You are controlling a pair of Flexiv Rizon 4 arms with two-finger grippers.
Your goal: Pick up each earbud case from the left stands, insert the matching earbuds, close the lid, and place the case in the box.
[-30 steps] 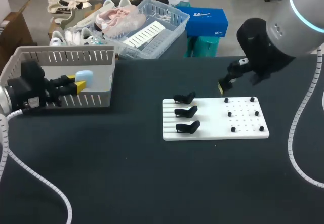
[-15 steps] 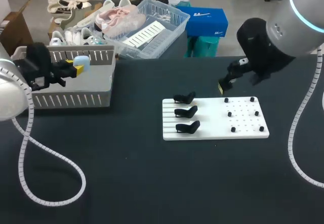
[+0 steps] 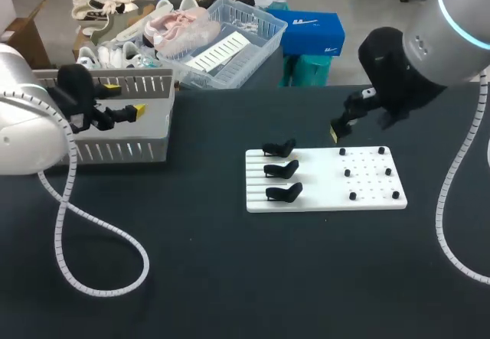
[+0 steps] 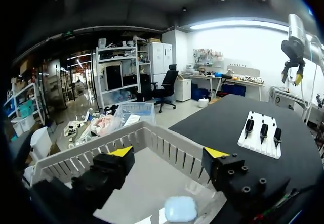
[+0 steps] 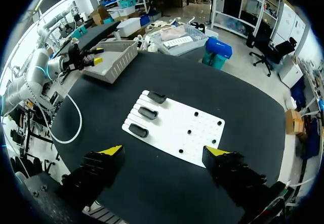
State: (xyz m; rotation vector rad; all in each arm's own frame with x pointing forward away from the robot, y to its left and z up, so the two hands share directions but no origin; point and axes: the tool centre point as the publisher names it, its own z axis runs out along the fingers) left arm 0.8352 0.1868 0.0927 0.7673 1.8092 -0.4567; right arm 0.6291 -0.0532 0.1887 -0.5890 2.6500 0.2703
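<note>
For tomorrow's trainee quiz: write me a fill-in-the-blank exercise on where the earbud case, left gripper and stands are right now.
1. The light blue earbud case lies inside the ___.
2. The left gripper above it is ___.
3. The white board carries ___ black stands, all empty.
Missing words: box; open; three.

Left tool (image 3: 125, 99) spread wide; right tool (image 3: 337, 131) likewise (both hovering).

Left arm (image 3: 23, 132), at left edge, is glossy white; right arm (image 3: 429, 48), upper right, wears a light-blue ring (image 3: 459, 33); ribbed white cables (image 3: 438, 203) hang from both.
</note>
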